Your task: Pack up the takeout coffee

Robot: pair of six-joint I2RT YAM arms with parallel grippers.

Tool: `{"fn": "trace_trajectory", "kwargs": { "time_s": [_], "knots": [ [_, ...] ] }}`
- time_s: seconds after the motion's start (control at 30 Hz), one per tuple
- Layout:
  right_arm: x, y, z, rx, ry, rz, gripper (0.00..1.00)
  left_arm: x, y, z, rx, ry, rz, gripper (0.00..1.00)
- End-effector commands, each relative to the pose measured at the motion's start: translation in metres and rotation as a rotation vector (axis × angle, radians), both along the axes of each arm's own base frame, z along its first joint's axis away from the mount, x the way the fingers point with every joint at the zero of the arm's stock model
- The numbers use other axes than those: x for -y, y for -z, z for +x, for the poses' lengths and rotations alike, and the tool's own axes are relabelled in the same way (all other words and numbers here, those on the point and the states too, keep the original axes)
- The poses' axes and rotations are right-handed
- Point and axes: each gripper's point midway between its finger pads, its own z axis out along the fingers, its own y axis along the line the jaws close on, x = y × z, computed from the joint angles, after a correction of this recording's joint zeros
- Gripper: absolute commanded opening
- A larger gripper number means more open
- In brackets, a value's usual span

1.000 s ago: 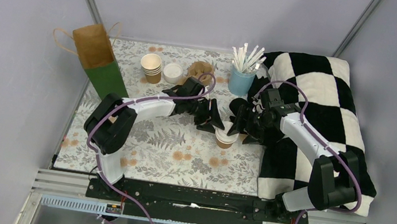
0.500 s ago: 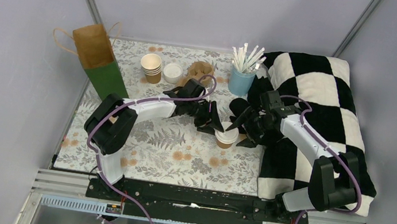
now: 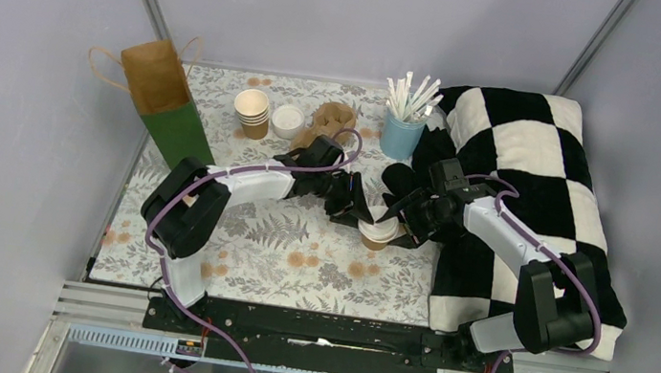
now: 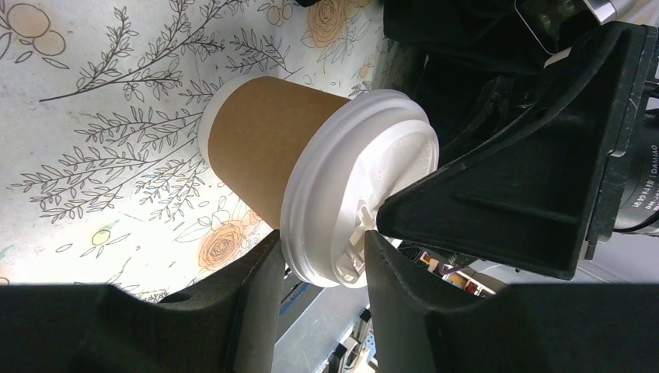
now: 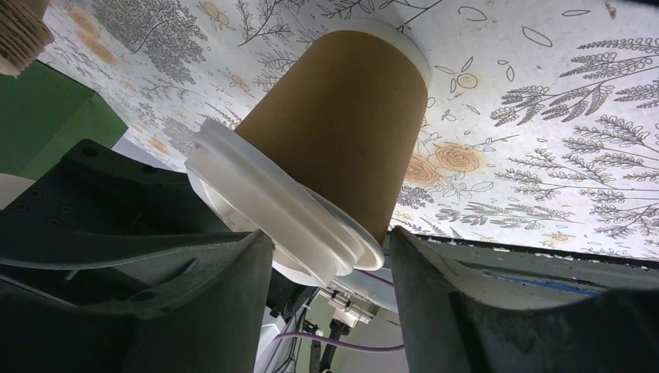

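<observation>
With the lidded cup (image 3: 376, 235) upright at mid-counter (image 3: 298, 259), left gripper (image 3: 362, 213) and right gripper (image 3: 395, 220) meet at its lid (image 4: 365, 186). Both sets of jaws stand parted, straddling the rim and closing on it. Probable step: seating the lid. Next, grip the cup wall and transfer it to the far carrier (image 3: 331, 116).

Tan kraft cup (image 3: 374, 241), white lid (image 3: 378, 228) on, upright at table (image 3: 280, 249) centre; open cup stack (image 3: 252, 111) at back, loose lid (image 3: 287, 121) beside

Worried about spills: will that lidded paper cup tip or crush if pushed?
Probably tippy: the cup stands tall on a narrower base. Its paper wall likely dents under a hard squeeze. The plastic lid looks smooth, so possibly slippery.
</observation>
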Motion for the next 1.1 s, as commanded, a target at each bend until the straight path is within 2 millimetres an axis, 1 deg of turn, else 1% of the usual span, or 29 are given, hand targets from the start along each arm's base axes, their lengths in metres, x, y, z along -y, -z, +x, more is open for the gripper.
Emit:
{"fn": "trace_trajectory", "kwargs": {
  "time_s": [0.0,0.03,0.2,0.23,0.27,0.3,0.33,0.43,0.5,0.6,0.67,0.73,0.8,0.9,1.07],
  "knots": [
    [0.006,-0.001,0.004,0.02,0.037,-0.045,0.6,0.005,-0.015,0.003,0.056,-0.004,-0.033,0.45],
    [0.007,-0.001,0.004,0.027,0.038,-0.052,0.58,0.006,-0.015,0.002,0.055,-0.001,-0.034,0.45],
    [0.017,0.005,0.002,0.048,-0.015,-0.123,0.55,0.008,-0.017,0.002,0.059,0.001,-0.037,0.45],
    [0.019,0.007,0.001,0.051,-0.027,-0.133,0.51,0.008,-0.018,0.002,0.061,0.003,-0.039,0.45],
    [0.02,0.009,0.0,0.056,-0.037,-0.139,0.43,0.009,-0.019,0.002,0.062,0.003,-0.04,0.45],
    [0.021,0.01,0.0,0.064,-0.051,-0.144,0.38,0.009,-0.02,0.002,0.063,0.004,-0.042,0.45],
    [0.02,0.009,0.002,0.082,-0.071,-0.14,0.36,0.01,-0.021,0.002,0.064,0.006,-0.044,0.45],
    [0.02,0.003,0.009,0.138,-0.136,-0.157,0.36,0.01,-0.023,0.0,0.065,0.009,-0.048,0.45],
    [0.022,0.001,0.011,0.171,-0.172,-0.164,0.39,0.011,-0.024,0.0,0.066,0.011,-0.051,0.45],
    [0.018,0.0,0.008,0.214,-0.248,-0.137,0.49,0.011,-0.025,-0.001,0.071,0.013,-0.052,0.47],
    [0.015,-0.004,0.007,0.244,-0.281,-0.114,0.58,0.011,-0.027,0.0,0.076,0.013,-0.055,0.48],
    [0.014,-0.01,0.007,0.282,-0.313,-0.1,0.7,0.011,-0.03,0.002,0.081,0.01,-0.058,0.51],
    [0.015,-0.015,0.008,0.32,-0.346,-0.108,0.77,0.013,-0.032,0.003,0.087,0.011,-0.063,0.53],
    [0.017,-0.019,0.01,0.369,-0.39,-0.115,0.78,0.014,-0.036,0.004,0.096,0.017,-0.075,0.57],
    [0.016,-0.022,0.013,0.411,-0.433,-0.106,0.74,0.015,-0.04,0.002,0.104,0.031,-0.086,0.64]
  ]
}}
